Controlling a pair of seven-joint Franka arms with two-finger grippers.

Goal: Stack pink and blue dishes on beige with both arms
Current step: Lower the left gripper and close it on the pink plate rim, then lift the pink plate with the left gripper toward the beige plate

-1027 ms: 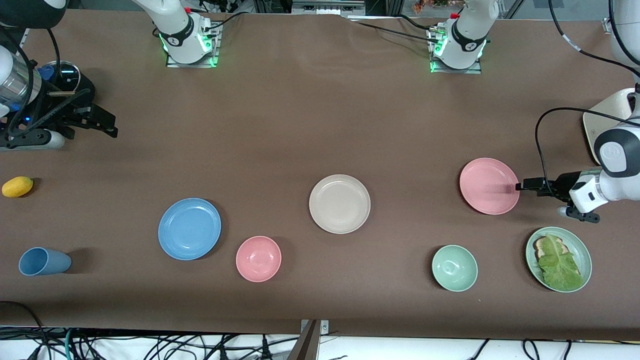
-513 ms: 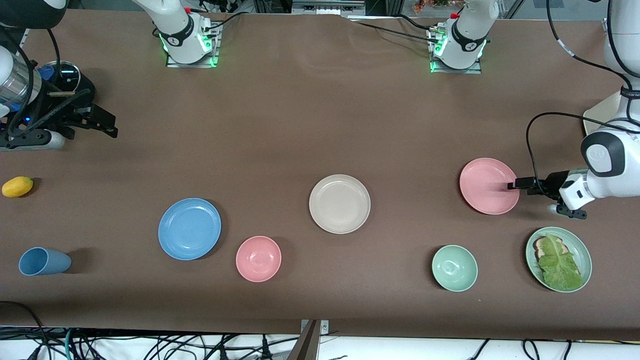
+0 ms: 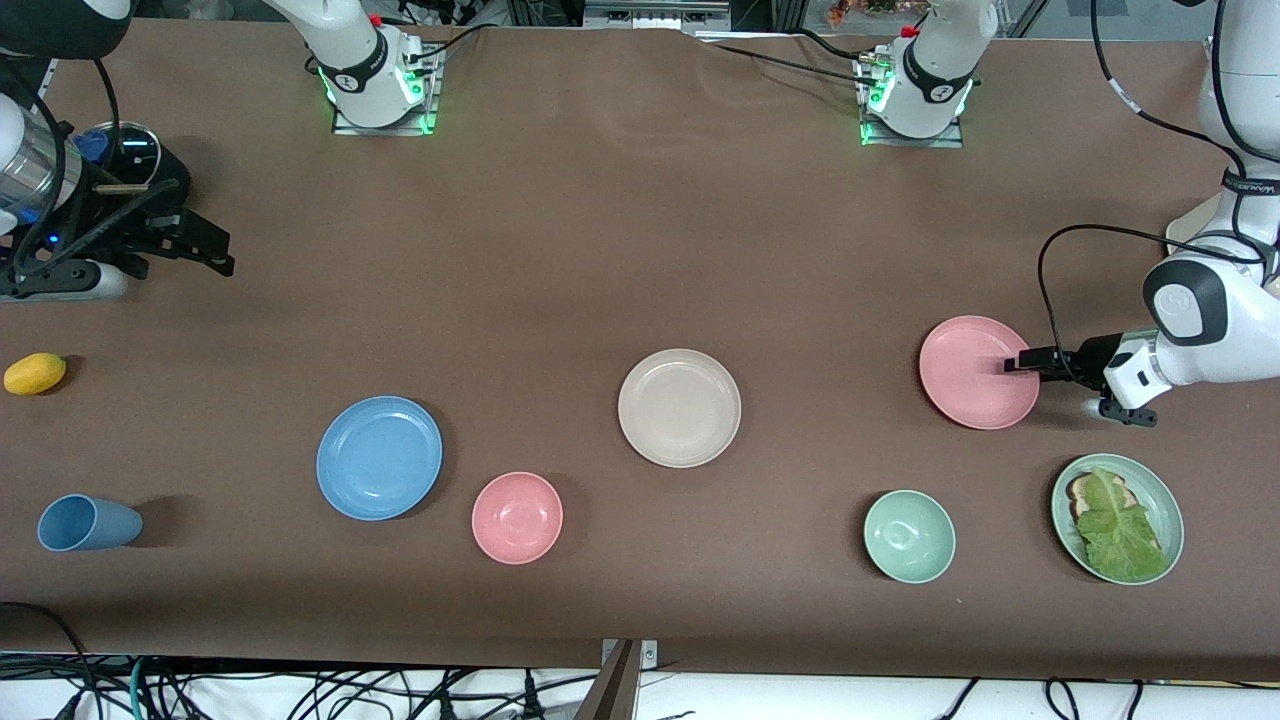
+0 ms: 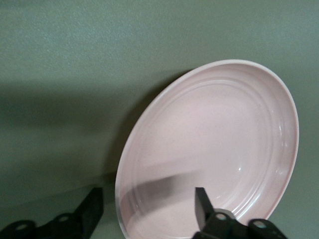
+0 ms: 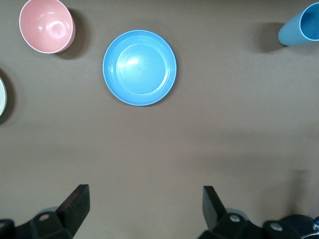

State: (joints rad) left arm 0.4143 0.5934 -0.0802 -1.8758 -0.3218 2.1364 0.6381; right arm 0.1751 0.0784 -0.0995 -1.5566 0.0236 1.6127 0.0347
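Observation:
The pink plate (image 3: 972, 375) lies flat toward the left arm's end of the table. My left gripper (image 3: 1020, 362) is open and low at its rim. In the left wrist view one finger (image 4: 200, 199) is over the inside of the pink plate (image 4: 214, 139) and the other is outside the rim, with the left gripper (image 4: 147, 199) not closed on it. The beige plate (image 3: 679, 407) sits mid-table, bare. The blue plate (image 3: 379, 457) lies toward the right arm's end. My right gripper (image 3: 212, 255) waits open, high over that end. The right gripper (image 5: 144, 196) holds nothing, and its wrist view shows the blue plate (image 5: 139, 67) from above.
A pink bowl (image 3: 517, 517) sits beside the blue plate, nearer the front camera. A green bowl (image 3: 909, 536) and a green plate (image 3: 1060, 505) holding lettuce and toast lie nearer the camera than the pink plate. A blue cup (image 3: 88, 523) stands upright. A yellow fruit (image 3: 35, 373) and a cream toaster (image 3: 1188, 262) are at the table's ends.
My left gripper has slid in toward the pink plate, so one finger now reaches over its rim. The plates and the right arm have not moved.

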